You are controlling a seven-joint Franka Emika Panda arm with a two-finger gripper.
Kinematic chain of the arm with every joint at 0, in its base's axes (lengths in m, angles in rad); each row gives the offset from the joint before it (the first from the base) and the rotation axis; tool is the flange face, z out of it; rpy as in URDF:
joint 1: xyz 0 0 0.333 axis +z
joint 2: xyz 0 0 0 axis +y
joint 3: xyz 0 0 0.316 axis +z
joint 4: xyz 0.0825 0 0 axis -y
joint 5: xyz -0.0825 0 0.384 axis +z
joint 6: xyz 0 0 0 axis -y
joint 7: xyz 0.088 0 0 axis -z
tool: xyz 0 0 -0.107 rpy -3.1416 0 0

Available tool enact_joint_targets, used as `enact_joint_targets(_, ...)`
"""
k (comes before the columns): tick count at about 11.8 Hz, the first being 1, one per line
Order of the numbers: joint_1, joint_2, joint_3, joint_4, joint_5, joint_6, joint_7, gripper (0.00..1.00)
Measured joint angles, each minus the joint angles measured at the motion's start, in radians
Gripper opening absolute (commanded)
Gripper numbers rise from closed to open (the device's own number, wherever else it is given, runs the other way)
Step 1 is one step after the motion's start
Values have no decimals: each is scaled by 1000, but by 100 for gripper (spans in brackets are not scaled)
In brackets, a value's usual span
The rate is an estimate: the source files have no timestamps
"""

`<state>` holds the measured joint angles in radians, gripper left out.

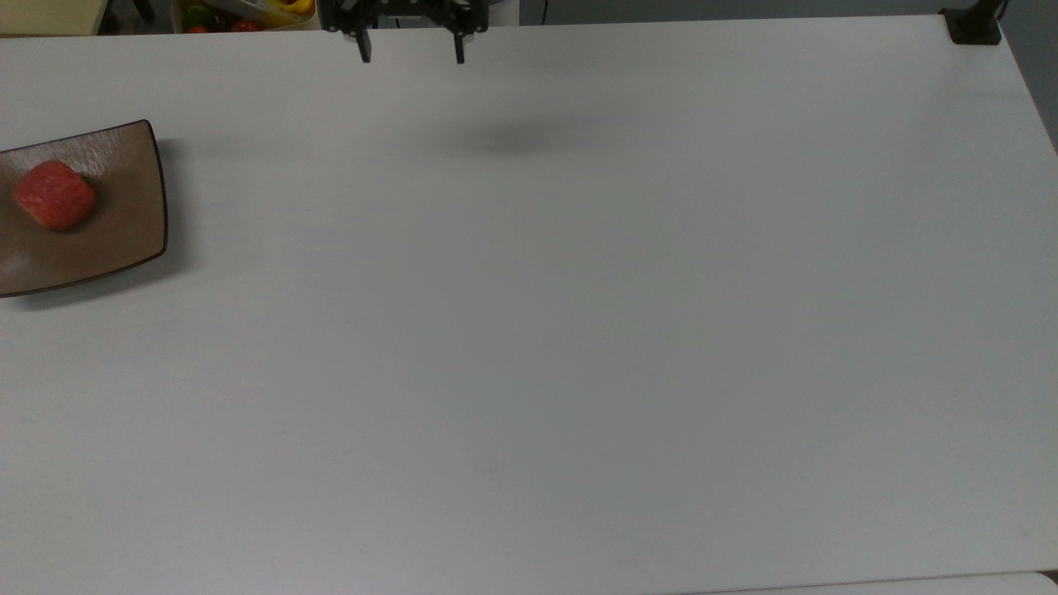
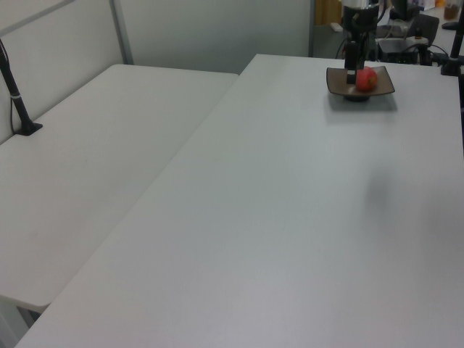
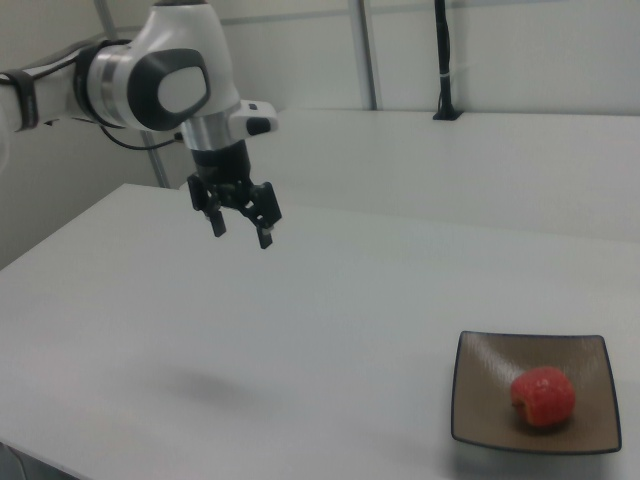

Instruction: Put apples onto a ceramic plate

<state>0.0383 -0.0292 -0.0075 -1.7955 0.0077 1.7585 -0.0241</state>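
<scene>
The red apple [image 1: 54,195] lies on the taupe-brown squarish plate [image 1: 124,223] at the top view's left edge. The right view has the apple [image 3: 543,397] resting in the plate [image 3: 480,385] at lower right, and the left view has the apple [image 2: 366,78] on the plate [image 2: 337,81] at the far end of the table. My gripper [image 1: 412,54] hangs open and empty high above the table's far edge, well right of the plate in the top view. In the right view the gripper [image 3: 241,229] is held in the air far left of the plate.
A black clamp post [image 1: 973,25] sits at the top view's upper right table corner. A bin with coloured items [image 1: 244,12] stands behind the table's far edge. A second white table [image 2: 87,167] adjoins on the left view's left.
</scene>
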Motion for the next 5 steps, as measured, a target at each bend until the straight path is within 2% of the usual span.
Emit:
enact_joint_targets(2, -38, 27, 0, 6, 0, 42, -1, 100)
enact_joint_targets(5, -45, 35, 6, 13, 0, 63, -1, 100)
